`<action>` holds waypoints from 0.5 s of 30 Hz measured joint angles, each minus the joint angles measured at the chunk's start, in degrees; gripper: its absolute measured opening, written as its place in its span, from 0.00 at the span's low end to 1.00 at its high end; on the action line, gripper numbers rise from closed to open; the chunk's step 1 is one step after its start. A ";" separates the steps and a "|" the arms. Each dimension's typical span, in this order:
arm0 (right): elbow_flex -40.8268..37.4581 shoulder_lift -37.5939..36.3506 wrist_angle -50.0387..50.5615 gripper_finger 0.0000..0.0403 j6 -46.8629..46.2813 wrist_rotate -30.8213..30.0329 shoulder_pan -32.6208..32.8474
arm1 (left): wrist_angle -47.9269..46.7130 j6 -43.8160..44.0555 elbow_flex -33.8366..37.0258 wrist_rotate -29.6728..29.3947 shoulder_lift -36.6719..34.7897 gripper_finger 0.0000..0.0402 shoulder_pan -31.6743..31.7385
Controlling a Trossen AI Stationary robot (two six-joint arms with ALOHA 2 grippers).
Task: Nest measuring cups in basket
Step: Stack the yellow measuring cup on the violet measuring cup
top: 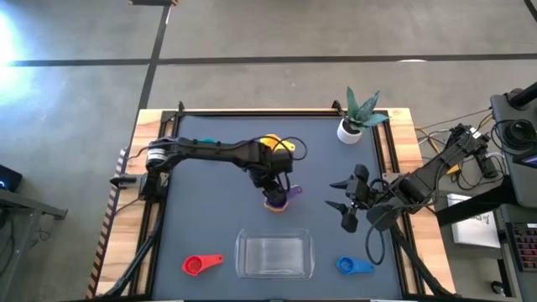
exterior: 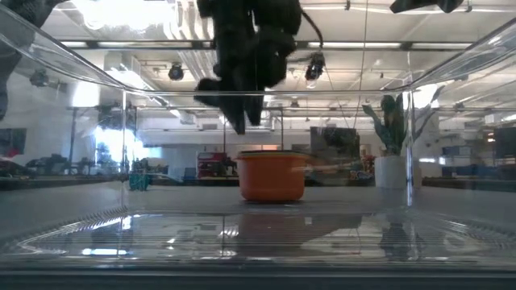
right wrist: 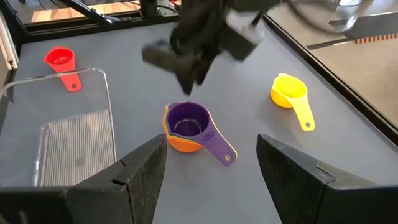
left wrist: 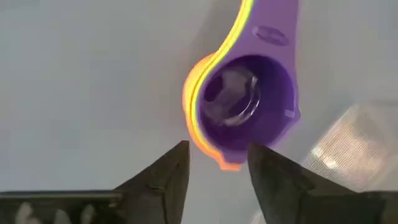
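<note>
A purple measuring cup sits nested in an orange one (top: 279, 198) at the table's middle, upright, handle (right wrist: 219, 148) pointing toward the right arm. A thin yellow-green edge (left wrist: 198, 93) shows between them. My left gripper (left wrist: 217, 168) hovers open just above this stack (exterior: 272, 176), its fingers clear of the rim. My right gripper (top: 346, 205) waits open to the stack's right. The yellow cup (top: 277, 144) lies farther back. The red cup (top: 201, 264) and blue cup (top: 353, 266) flank the clear basket (top: 274, 254) at the near edge. A teal cup shows at the far left, partly hidden by my left arm.
A white plant pot (top: 351, 127) stands at the far right corner. The basket (right wrist: 62, 124) holds nothing and sits just nearer than the stack. The left arm (top: 210, 151) stretches across the table's left half. Bare grey mat lies between the stack and the right gripper.
</note>
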State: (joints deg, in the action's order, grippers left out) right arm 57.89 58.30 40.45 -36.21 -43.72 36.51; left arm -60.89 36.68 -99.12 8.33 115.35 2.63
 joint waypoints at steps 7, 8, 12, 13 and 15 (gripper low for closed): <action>-0.31 0.00 0.02 0.59 -0.02 0.00 0.00 | -7.79 -17.65 -10.21 -16.97 -0.93 0.45 0.98; -0.31 0.00 0.04 0.59 -0.02 0.00 0.00 | -6.52 -20.00 -10.65 -17.48 -1.00 0.45 1.65; -0.55 0.00 0.01 0.59 -0.02 0.14 0.01 | -1.30 -27.31 -10.56 -14.06 -1.01 0.44 6.25; -0.69 0.00 0.00 0.59 0.00 0.19 0.10 | -0.27 -28.66 -10.21 -12.92 -1.01 0.44 7.79; -1.01 0.00 0.15 0.59 0.77 0.17 0.11 | 1.19 -31.76 -9.63 -10.02 -1.01 0.43 10.96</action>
State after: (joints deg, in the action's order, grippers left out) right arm 56.88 58.30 40.59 -35.44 -43.55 36.62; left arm -59.70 4.92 -108.76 -1.68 114.34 13.59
